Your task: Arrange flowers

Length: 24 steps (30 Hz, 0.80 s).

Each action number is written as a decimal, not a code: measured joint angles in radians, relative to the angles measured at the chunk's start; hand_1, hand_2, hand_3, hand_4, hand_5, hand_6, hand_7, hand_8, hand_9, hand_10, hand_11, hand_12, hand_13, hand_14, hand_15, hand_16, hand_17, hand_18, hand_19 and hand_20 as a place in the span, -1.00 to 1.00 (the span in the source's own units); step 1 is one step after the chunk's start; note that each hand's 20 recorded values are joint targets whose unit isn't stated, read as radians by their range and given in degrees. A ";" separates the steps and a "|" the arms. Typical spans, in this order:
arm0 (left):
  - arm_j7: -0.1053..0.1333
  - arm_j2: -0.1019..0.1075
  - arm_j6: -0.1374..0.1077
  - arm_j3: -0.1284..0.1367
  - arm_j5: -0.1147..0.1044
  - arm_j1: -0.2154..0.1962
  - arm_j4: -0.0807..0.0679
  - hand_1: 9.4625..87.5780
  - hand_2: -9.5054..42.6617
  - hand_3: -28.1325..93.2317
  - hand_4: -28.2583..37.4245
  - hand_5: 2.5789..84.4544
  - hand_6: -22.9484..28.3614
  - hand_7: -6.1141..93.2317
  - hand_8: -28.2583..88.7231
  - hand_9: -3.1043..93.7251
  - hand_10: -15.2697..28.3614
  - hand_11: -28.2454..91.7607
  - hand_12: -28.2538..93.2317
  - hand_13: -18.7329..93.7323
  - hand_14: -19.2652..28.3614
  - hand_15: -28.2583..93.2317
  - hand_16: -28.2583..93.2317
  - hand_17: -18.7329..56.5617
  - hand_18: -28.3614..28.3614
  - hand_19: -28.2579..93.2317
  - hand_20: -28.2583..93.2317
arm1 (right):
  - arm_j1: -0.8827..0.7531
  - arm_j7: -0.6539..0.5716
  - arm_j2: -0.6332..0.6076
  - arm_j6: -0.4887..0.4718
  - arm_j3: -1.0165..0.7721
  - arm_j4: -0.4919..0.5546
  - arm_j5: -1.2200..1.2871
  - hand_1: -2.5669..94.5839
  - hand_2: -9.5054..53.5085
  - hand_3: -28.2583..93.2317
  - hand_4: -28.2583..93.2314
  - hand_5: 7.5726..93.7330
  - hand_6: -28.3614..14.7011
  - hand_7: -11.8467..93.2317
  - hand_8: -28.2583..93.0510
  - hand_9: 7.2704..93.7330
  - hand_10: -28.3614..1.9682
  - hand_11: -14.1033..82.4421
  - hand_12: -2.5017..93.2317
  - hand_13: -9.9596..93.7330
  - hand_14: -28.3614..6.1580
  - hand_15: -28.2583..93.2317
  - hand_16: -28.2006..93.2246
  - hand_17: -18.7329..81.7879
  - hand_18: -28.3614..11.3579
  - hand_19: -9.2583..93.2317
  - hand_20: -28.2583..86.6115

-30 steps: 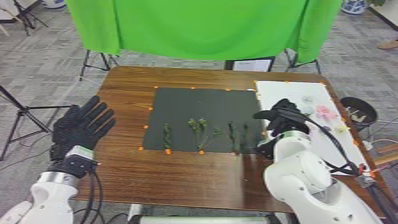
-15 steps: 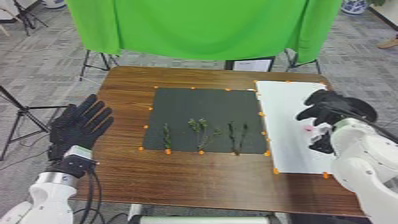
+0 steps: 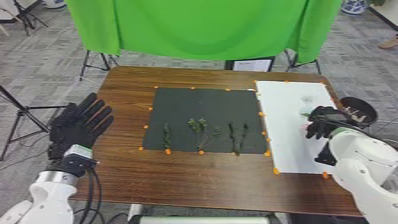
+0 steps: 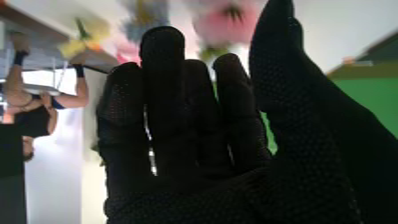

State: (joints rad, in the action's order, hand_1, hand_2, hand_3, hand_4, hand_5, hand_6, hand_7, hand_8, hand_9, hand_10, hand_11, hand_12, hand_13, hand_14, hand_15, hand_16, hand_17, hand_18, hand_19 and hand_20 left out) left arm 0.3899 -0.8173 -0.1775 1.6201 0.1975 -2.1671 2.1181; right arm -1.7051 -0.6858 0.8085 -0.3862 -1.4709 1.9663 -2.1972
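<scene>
My right hand (image 4: 200, 197), fingers straight, holding nothing, is over the white mat (image 3: 286, 135) at the table's right. The pink flower (image 4: 220, 27) lies just beyond my fingertips; crowding by the blue flower (image 4: 147, 16) could make me pinch both.

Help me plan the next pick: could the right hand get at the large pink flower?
Likely yes: the right hand is open over the white sheet, with nothing visible between its fingers and the large pink flower.

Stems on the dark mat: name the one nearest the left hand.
The leftmost stem; the others lie farther right on the mat, nearer the white sheet.
</scene>
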 measured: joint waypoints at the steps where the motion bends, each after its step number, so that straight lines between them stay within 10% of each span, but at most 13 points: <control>1: 0.002 0.001 -0.001 -0.001 0.000 0.003 0.000 -0.57 -0.15 0.69 -1.00 -0.08 0.24 -0.70 -0.64 -0.28 0.38 -0.28 -0.36 -0.30 0.45 -0.09 -0.63 -0.63 0.44 -0.08 -0.41 | 0.000 -0.003 0.001 0.003 0.007 -0.009 0.000 0.06 -1.00 0.74 -1.00 -0.03 0.24 -0.41 -0.77 0.01 0.27 -0.46 -0.66 0.32 -0.01 0.40 -0.02 0.07 -0.60 0.73 0.14; 14: 0.027 0.018 -0.022 -0.007 0.010 0.043 -0.006 -0.57 -0.14 0.68 -1.00 -0.10 0.21 -0.73 -0.64 -0.30 0.36 -0.30 -0.37 -0.33 0.37 -0.15 -0.65 -0.62 0.43 -0.08 -0.41 | -0.006 -0.014 0.005 0.171 0.074 -0.053 -0.010 0.29 -0.97 0.52 -1.00 0.53 0.45 -0.18 -0.57 0.65 0.42 -0.60 -0.36 0.51 0.09 0.37 0.13 0.15 -0.54 0.76 0.18; 24: 0.037 0.027 -0.026 0.015 0.021 0.064 -0.022 -0.58 -0.14 0.68 -1.00 -0.10 0.21 -0.73 -0.64 -0.31 0.35 -0.30 -0.38 -0.32 0.37 -0.16 -0.63 -0.63 0.43 -0.08 -0.41 | -0.029 -0.064 0.000 0.264 0.107 -0.003 -0.061 0.27 -0.96 0.57 -1.00 0.54 0.40 -0.16 -0.51 0.72 0.41 -0.61 -0.28 0.52 0.10 0.35 0.15 0.16 -0.55 0.76 0.18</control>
State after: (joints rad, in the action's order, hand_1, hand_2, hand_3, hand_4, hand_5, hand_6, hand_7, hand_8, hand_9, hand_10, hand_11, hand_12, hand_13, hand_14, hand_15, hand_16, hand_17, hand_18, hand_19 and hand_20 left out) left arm 0.4266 -0.7906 -0.2040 1.6347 0.2188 -2.1028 2.0961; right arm -1.7336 -0.7500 0.8086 -0.1219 -1.3634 1.9633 -2.2583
